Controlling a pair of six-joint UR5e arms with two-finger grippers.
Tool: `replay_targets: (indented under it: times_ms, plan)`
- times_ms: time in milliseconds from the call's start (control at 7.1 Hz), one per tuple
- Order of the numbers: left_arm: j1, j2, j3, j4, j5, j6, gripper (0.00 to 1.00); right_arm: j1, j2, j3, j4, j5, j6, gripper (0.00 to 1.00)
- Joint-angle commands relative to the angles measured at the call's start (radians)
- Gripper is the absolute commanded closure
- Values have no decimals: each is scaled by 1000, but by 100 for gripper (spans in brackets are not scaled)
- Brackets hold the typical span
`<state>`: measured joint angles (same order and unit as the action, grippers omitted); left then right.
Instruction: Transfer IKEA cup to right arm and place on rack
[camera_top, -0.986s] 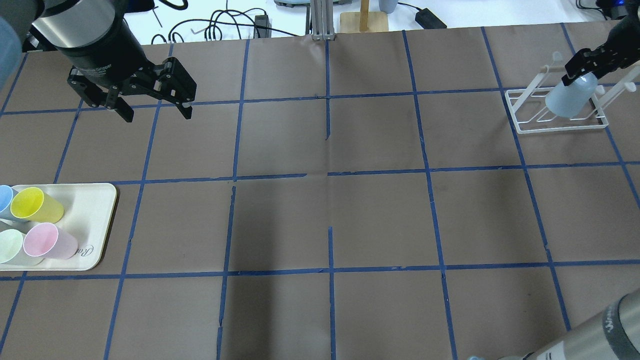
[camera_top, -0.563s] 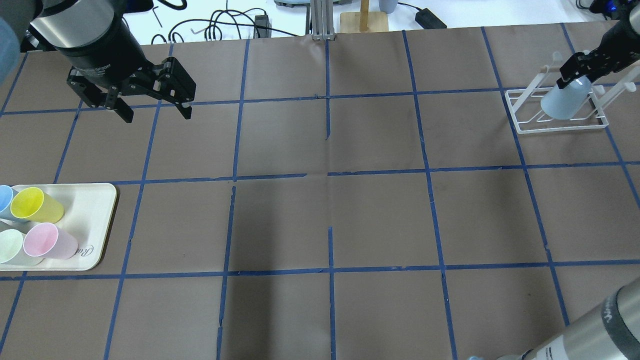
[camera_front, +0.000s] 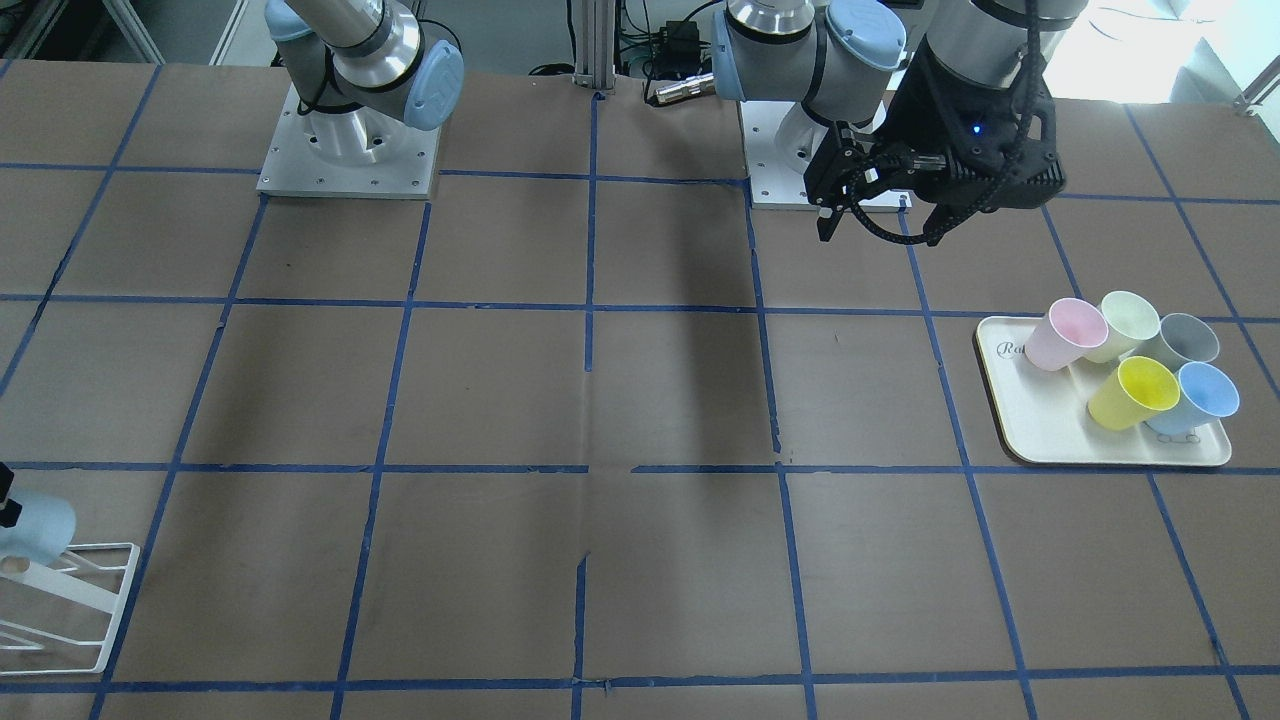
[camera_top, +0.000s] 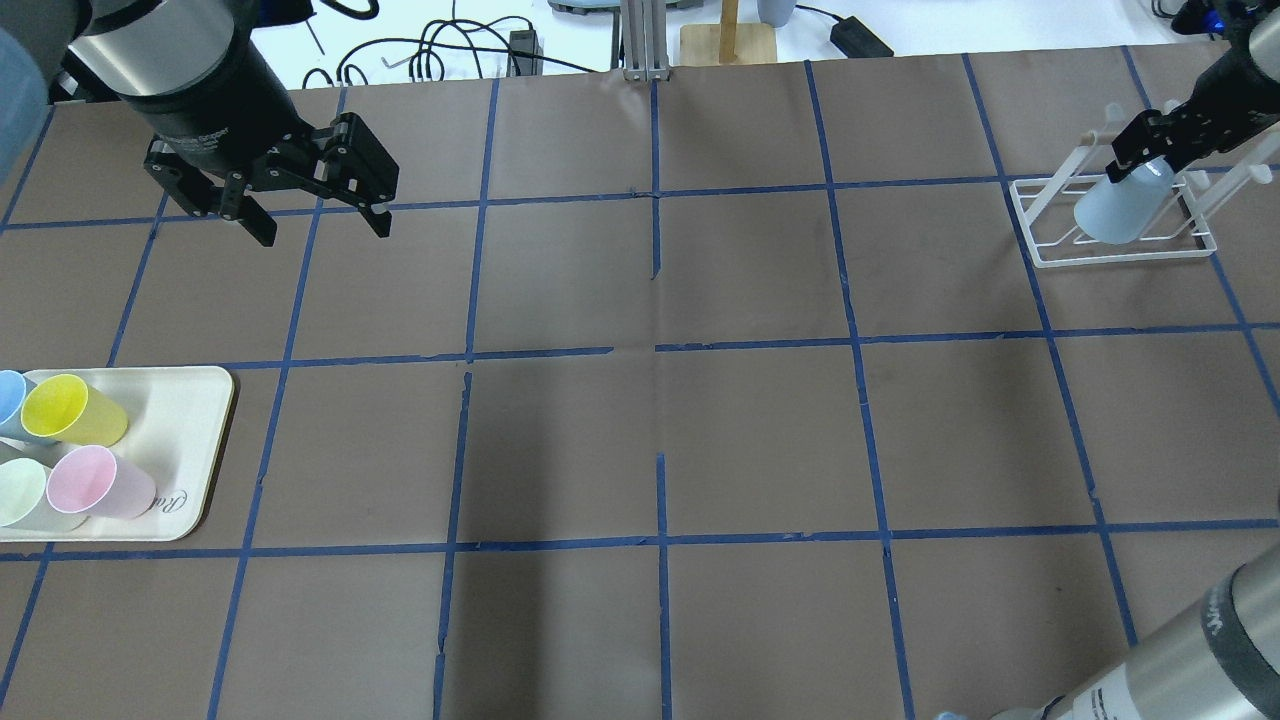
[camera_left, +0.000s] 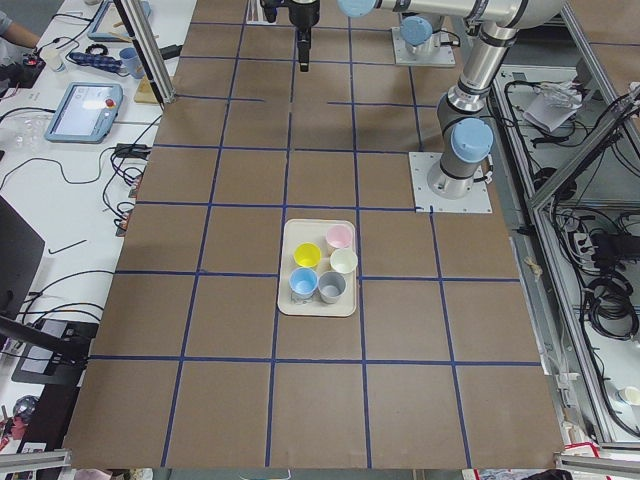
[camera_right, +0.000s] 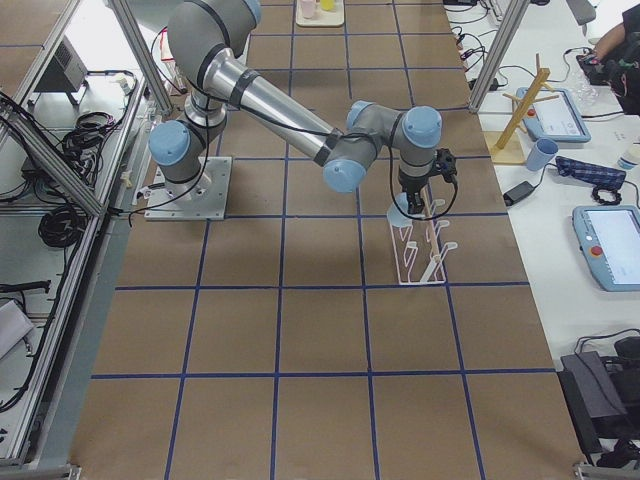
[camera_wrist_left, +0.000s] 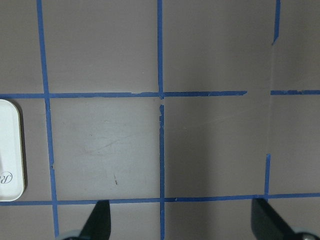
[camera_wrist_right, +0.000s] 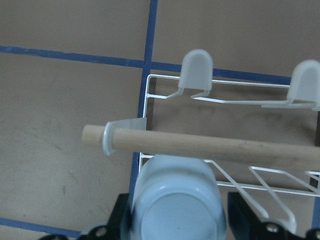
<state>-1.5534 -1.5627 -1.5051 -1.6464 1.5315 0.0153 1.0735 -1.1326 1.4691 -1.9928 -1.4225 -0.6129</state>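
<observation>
At the left edge of the table (camera_top: 660, 420) a cream tray (camera_top: 190, 420) holds a yellow cup (camera_top: 70, 410), a pink cup (camera_top: 95, 482) and others lying close together. Further in, the left tool (camera_top: 322, 230) hangs above the bare table, fingers spread wide with nothing between them. Far to the right stands the white wire rack (camera_top: 1120, 258). The blue cup (camera_top: 1115, 208) is tilted over its wires, mouth downward, just beside the wooden rod (camera_wrist_right: 200, 145). The right tool (camera_top: 1150, 160) grips the cup by its base, a finger (camera_wrist_right: 245, 215) against each side. Whether the cup touches the wires cannot be told.
</observation>
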Motion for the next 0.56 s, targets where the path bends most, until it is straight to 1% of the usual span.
replay_targets:
  times_ms: [0, 282, 423]
  plan:
    - [-5, -6, -1, 7, -1, 0, 0, 0, 1, -6, 5, -1, 19, 0]
    - [-5, -7, -9, 7, 1, 0, 0, 2, -21, -36, 34, -13, 22, 0]
    - [-5, -8, -7, 7, 1, 0, 0, 2, -70, -52, 134, -13, 25, 0]
